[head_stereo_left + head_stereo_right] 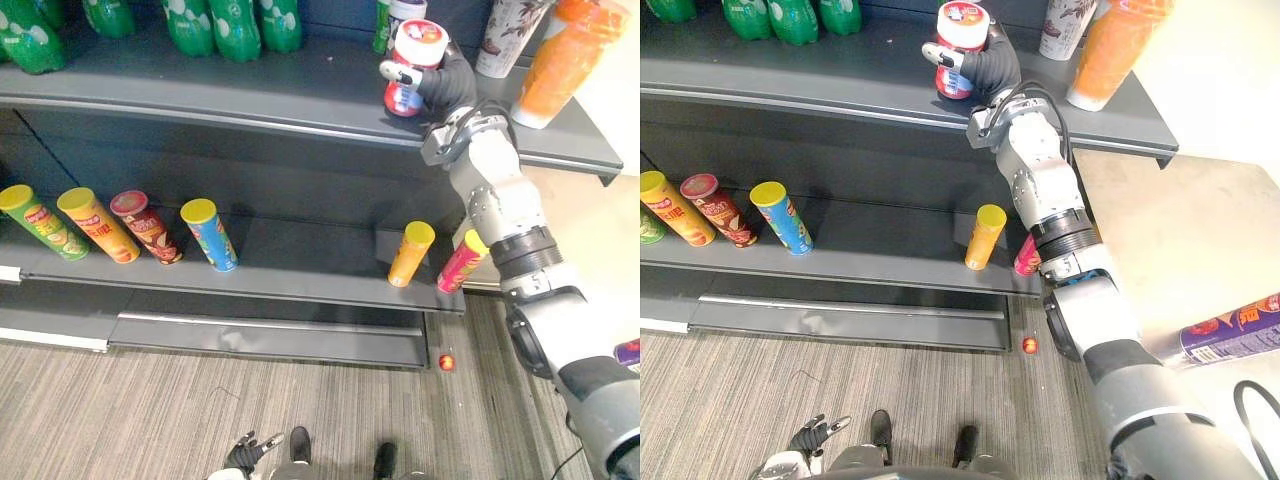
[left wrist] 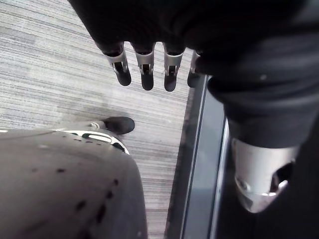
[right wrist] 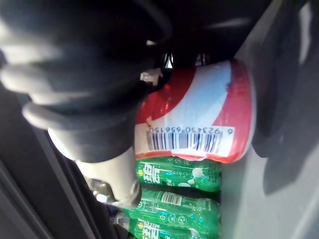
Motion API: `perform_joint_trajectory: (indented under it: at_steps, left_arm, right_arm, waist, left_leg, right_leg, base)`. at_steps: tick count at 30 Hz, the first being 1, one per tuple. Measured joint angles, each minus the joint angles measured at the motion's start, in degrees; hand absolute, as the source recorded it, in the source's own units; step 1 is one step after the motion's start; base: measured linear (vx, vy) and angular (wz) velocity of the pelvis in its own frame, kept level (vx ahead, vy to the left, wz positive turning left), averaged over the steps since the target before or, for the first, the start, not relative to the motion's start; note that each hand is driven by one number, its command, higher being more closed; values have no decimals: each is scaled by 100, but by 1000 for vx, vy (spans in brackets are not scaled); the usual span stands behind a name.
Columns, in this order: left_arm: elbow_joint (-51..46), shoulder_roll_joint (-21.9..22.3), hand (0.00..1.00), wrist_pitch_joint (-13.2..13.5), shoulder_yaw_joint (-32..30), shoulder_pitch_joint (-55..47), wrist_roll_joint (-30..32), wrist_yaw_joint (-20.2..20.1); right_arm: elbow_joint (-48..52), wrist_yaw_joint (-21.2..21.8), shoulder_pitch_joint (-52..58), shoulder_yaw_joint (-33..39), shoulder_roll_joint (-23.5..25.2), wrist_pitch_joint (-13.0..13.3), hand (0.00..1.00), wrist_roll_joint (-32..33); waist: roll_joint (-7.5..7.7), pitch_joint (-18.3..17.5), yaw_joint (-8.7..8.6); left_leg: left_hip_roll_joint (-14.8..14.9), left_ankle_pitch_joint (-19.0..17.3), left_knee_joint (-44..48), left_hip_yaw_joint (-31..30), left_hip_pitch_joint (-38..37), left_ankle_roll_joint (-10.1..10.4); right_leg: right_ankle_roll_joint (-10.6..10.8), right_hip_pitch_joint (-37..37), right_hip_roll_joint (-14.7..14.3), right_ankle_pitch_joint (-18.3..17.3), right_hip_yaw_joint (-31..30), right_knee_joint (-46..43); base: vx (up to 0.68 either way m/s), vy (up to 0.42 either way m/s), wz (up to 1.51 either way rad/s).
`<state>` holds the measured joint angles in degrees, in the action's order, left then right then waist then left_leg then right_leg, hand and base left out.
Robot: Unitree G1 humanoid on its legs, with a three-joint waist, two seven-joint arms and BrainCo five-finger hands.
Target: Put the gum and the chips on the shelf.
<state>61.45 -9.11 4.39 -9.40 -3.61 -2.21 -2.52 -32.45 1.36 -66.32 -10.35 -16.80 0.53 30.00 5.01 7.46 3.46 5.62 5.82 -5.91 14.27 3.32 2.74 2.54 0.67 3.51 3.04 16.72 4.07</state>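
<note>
Right hand (image 1: 445, 85) curled round the red-and-white gum canister (image 1: 415, 55) at the upper shelf (image 1: 300, 88). Left hand (image 2: 146, 69), fingers relaxed, hangs above the floor (image 1: 150, 400). 6 chips cans (image 1: 210, 235) lean on the lower shelf (image 1: 300, 262).

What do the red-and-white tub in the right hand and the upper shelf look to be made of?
The tub, gripped by the right hand, is probably plastic under a glossy printed wrap: it has a smooth sheen and a barcode on its side. The upper shelf is likely painted metal in matt dark grey: it is a thin flat board with a rounded front lip. Looks alone leave both open.
</note>
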Motion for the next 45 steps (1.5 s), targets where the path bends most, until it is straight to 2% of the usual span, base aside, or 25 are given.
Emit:
perform_joint_trajectory:
  at_steps: [7,8,20,34,45]
  left_arm:
    - [-65,0,0,2,-6,8,-170,2]
    - [-71,0,0,2,-6,7,-195,2]
    - [-106,3,0,13,-8,169,-214,16]
    - [-118,4,0,13,-73,183,-225,50]
    - [-276,42,0,12,-120,162,-219,78]
  right_arm:
    - [-187,-97,-156,106,24,-15,100,-254]
    - [-192,-111,-157,111,25,-14,0,-267]
    - [-457,-173,-344,597,154,-18,0,-529]
    - [-355,-231,-389,608,161,-17,0,-541]
    - [136,-765,-347,773,184,20,0,-767]
  waist:
    - [10,111,-2]
    - [10,114,-2]
    - [38,262,17]
    - [49,330,-5]
    - [40,439,-8]
  left_leg:
    - [1,7,0,-46,29,14]
    - [0,2,0,-47,31,20]
    - [1,6,0,-44,60,2]
    - [1,2,0,60,42,0]
    - [3,23,1,68,38,30]
  right_leg:
    - [0,2,-4,0,37,4]
    - [0,2,-4,0,38,4]
    - [-7,15,-3,-9,59,9]
    - [38,33,9,-12,8,17]
    - [29,33,9,18,11,20]
  base:
    - [15,3,2]
    - [0,0,0]
    - [3,1,0]
    - [0,0,-2]
    - [29,1,0]
